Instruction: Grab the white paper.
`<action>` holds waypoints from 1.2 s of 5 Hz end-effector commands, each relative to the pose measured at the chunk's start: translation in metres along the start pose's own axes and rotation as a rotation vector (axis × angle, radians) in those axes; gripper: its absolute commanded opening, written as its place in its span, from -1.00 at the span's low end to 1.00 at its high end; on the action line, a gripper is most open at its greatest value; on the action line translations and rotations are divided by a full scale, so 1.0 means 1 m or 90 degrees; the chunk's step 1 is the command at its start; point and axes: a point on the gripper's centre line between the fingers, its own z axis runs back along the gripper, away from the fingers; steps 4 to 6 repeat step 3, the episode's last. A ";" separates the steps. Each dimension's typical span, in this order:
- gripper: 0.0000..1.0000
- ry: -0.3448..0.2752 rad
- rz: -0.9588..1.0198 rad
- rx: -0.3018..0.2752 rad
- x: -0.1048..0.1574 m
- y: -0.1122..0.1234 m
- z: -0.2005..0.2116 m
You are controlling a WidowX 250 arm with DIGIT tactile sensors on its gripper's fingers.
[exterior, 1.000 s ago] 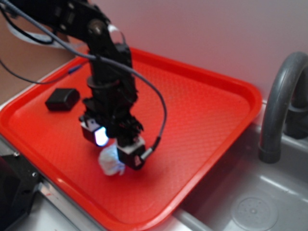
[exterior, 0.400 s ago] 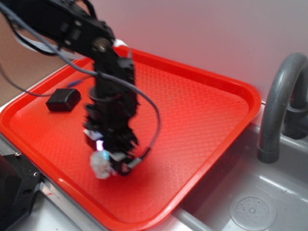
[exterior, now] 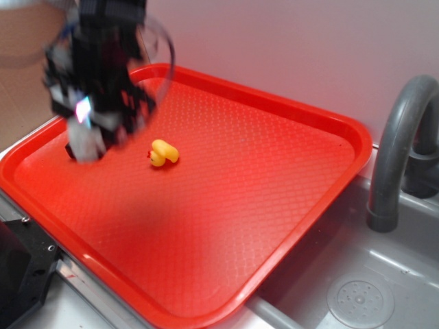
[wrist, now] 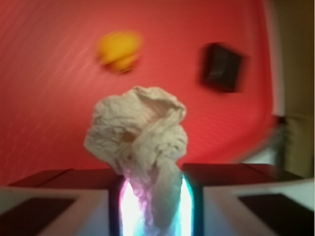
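Because the gripper (wrist: 153, 206) has its fingers clamped narrowly on the lower end of the white paper (wrist: 139, 142), the wad hangs clear above the red tray (exterior: 274, 171), away from the yellow duck (exterior: 164, 152) and black block (wrist: 222, 68) lying below

my arm up over far-left corner of red tray (exterior: 288, 226), motion-blurred in exterior view. gripper (exterior: 88, 140) points down, lifted clear of tray surface. jaws pinched on white paper (wrist: 140, 147), lower end of wad squeezed between my two fingers (wrist: 64, 196), rest bulging out past fingertips. lit strip glows either side of wad inside jaws. black wrist housing above gripper, cable looping beside it.
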 end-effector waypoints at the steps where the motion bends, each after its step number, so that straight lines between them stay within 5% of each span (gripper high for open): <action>1: -1.00 -0.020 0.049 -0.100 0.012 0.056 0.097; 2: -1.00 -0.090 0.000 -0.157 0.007 0.073 0.136; 3: 1.00 -0.090 0.000 -0.157 0.007 0.073 0.136; 6: 1.00 -0.090 0.000 -0.157 0.007 0.073 0.136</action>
